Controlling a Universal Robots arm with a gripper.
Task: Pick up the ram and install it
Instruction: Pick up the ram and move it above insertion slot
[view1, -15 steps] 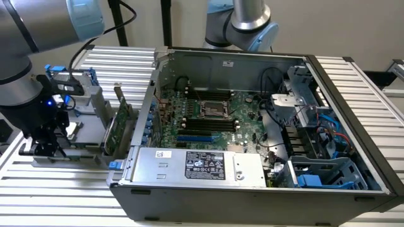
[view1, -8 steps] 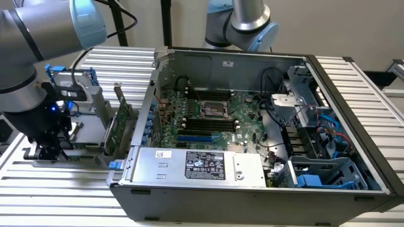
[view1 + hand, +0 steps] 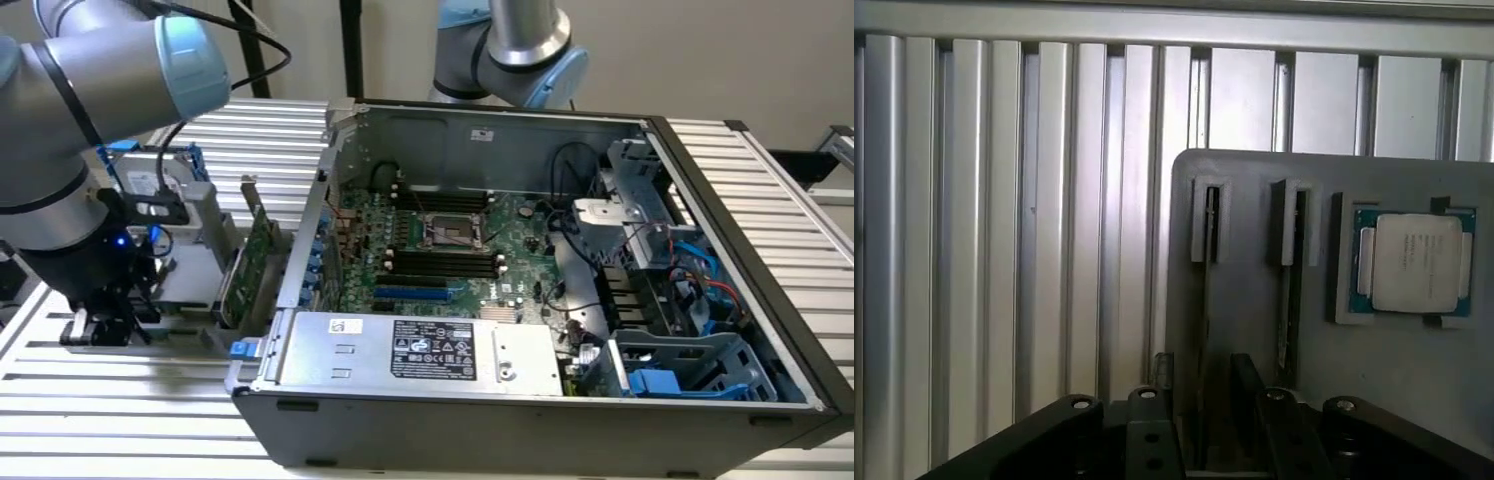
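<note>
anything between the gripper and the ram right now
Nothing visible. In the wrist view the gripper sits right over the ram, which stands edge-on in a holder slot, one finger to each side. The CPU lies apart in its own pocket.

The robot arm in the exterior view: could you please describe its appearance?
The arm has silver-grey cylindrical segments with light blue joint caps and a black cable looping off it. A small blue light glows above the black gripper.
</note>
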